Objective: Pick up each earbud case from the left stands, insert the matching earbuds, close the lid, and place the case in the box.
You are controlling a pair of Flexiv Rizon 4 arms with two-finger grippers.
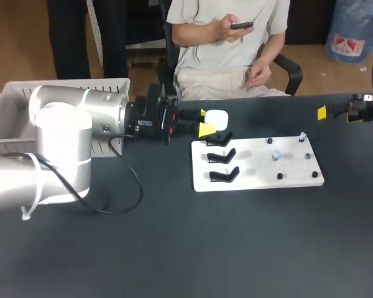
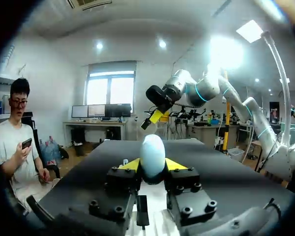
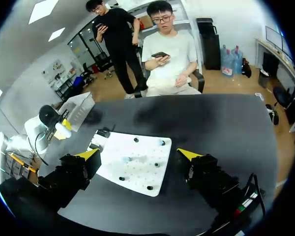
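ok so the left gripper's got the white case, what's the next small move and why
Probably lift the earbud case a little, clear of the black stands. The left gripper is shut on it from both sides, close by the top stand, and the earbuds lie further along the white board, with the right gripper open and far off.

one case (image 1: 216, 118), three stands (image 1: 222, 156), one box (image 1: 81, 82)

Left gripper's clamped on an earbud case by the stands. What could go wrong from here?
1. The left gripper holds the rounded earbud case at its yellow tips only; it may slip or twist.
2. The left arm's cable lies loose on the table and might snag on the swing to the white basket.
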